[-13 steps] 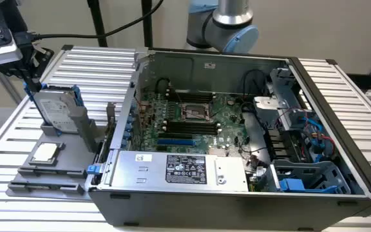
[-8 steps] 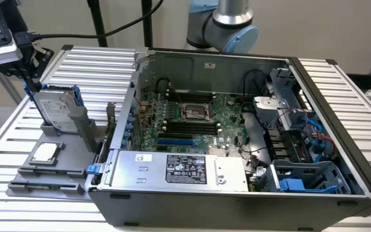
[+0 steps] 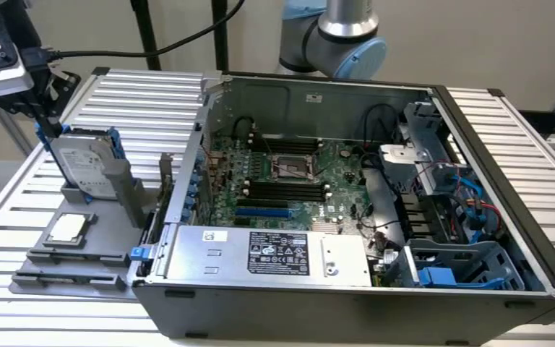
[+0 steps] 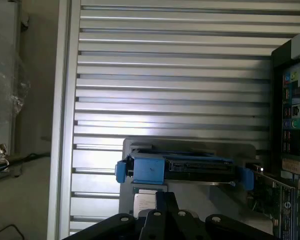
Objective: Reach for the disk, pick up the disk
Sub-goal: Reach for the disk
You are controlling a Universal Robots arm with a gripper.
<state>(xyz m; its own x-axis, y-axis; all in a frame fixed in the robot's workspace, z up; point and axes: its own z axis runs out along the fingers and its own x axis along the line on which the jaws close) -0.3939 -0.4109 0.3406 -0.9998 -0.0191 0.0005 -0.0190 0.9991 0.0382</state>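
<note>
Right now we have the gripper [image 3: 51, 129] poised at the upper corner of the disk [image 3: 83, 165], on the side facing the exterior view's left. Its fingers are pressed together and, as far as we can see, nothing is between them. The disk stands on edge, tilted a little, in a grey holder [image 3: 123, 189] near the edge of the worktop [image 3: 152, 94] on the exterior view's left, just beside the open computer case [image 3: 258, 311]. In the wrist view the disk [image 4: 182, 166] shows its narrow top edge with the blue rails [image 4: 121, 171] at both ends, and the gripper [image 4: 166, 196] sits close to that edge but off to one side of it. To do this reach well, we judge the fingers must spread before they come down, and the wrist must line up so the two broad faces fall between them. Centring along the top edge would likely keep the disk from twisting in its slot. Room is uneven. Toward the worktop's far edge the slats lie bare, which gives us free space on that side. The case wall stands near the disk on the other side, so we would keep any sideways drift away from it. A small square chip [image 3: 69, 228] lies in the same holder toward the worktop's near edge. The black cable [image 3: 113, 52] trailing from the wrist hangs well above everything and looks unlikely to snag.
</note>
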